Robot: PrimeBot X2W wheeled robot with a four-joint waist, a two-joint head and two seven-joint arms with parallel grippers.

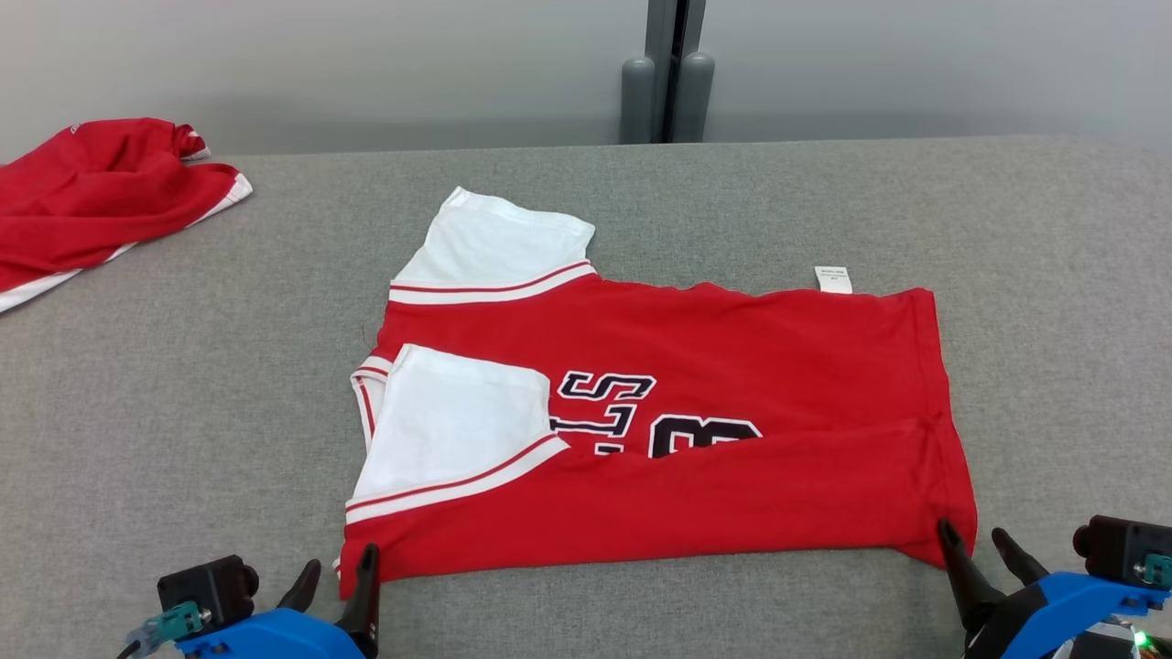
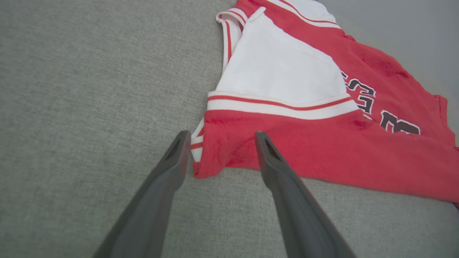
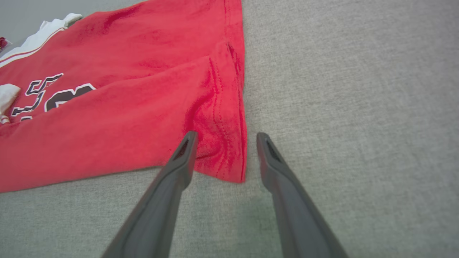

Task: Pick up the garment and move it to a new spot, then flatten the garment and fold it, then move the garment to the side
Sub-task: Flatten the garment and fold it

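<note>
Left pincer (image 2: 221, 135) spread, straddling corner of red-white garment (image 2: 322, 154) on grey table (image 2: 79, 107).

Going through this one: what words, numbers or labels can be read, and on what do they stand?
"S": black, white-edged lettering on the red jersey; the letters next to it are cut off by the fold.
Large number beside the lettering: half hidden under the fold, "3" or "8", cannot tell.
White tag at the jersey's far edge: print too small to read.
</note>
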